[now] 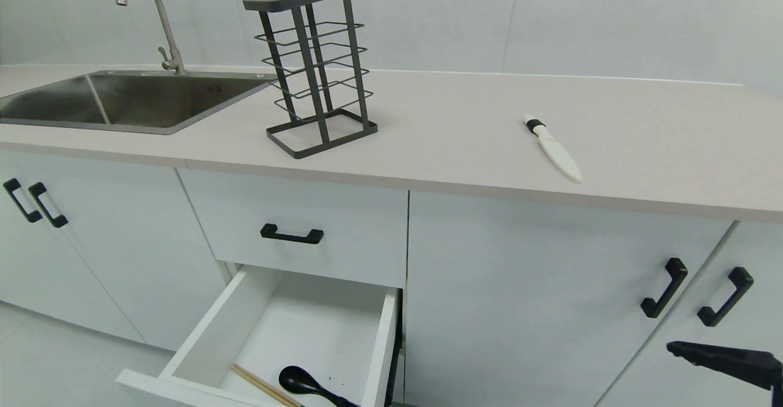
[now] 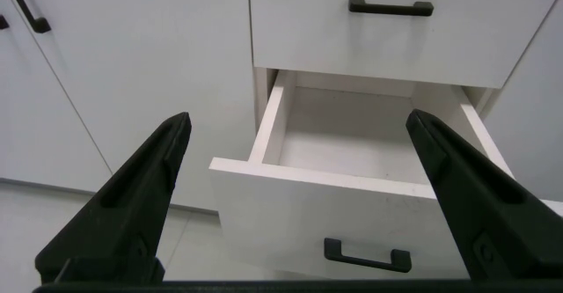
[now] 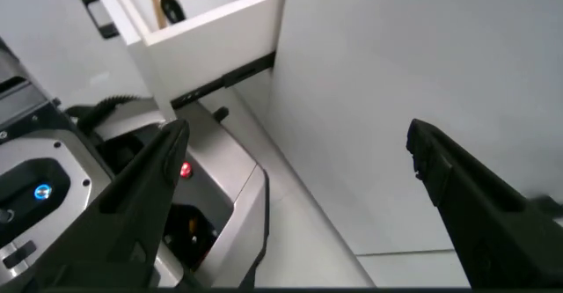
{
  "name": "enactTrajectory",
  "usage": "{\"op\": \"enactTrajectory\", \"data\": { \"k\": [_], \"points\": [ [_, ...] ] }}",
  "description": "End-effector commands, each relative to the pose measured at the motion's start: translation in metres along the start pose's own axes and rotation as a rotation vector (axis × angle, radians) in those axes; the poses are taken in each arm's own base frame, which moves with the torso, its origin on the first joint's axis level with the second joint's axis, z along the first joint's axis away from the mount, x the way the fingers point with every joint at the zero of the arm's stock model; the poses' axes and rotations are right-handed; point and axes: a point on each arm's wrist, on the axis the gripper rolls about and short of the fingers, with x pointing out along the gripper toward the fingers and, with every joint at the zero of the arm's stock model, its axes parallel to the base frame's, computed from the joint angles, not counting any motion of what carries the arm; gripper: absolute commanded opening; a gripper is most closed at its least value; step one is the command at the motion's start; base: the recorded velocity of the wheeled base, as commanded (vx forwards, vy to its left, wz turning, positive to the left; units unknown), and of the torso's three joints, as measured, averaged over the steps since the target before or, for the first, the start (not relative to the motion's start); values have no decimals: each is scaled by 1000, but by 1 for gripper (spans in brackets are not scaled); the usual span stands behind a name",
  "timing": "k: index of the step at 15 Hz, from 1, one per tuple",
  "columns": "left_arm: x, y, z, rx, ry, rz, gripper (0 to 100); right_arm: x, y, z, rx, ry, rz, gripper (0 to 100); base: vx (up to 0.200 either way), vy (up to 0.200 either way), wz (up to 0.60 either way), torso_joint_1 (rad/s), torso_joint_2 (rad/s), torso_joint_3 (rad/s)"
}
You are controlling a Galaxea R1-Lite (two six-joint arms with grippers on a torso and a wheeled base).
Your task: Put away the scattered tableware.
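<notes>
Pale grey wall panels (image 1: 550,15) rise behind a long beige worktop (image 1: 465,131). A steel sink (image 1: 153,98) is set into its left end, with a curved tap (image 1: 161,18) behind. Below run white cabinets (image 1: 526,284) with black handles (image 1: 292,234); one lower drawer (image 1: 380,339) stands pulled out. The floor (image 1: 49,358) is pale grey tile.

The left gripper (image 2: 299,121) has its two black fingers (image 2: 145,187) spread wide. Between them is a white drawer (image 2: 290,205) pulled out (black handle (image 2: 367,256) on its front), under a closed drawer (image 2: 299,29).
</notes>
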Motion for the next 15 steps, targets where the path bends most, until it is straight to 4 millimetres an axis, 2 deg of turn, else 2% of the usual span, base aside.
{"op": "enactTrajectory", "data": {
  "k": [1, 6, 8, 9, 12, 15],
  "points": [
    [0, 0, 0, 0, 1, 0, 100, -31, 1, -21, 37, -155, -60, 100, 0, 0, 0, 0, 0, 0],
    [0, 0, 0, 0, 1, 0, 100, -60, 1, -28, 124, -350, -244, 100, 0, 0, 0, 0, 0, 0],
    [0, 0, 0, 0, 1, 0, 100, -64, 2, -30, 144, -378, -287, 100, 0, 0, 0, 0, 0, 0],
    [0, 0, 0, 0, 1, -1, 100, -70, 5, -34, 158, -418, -373, 100, 0, 0, 0, 0, 0, 0],
    [0, 0, 0, 0, 1, 0, 100, -76, 8, -36, 185, -460, -523, 100, 0, 0, 0, 0, 0, 0],
    [0, 0, 0, 0, 1, 0, 100, -76, 16, -52, 202, -498, -612, 100, 0, 0, 0, 0, 0, 0]
  ]
}}
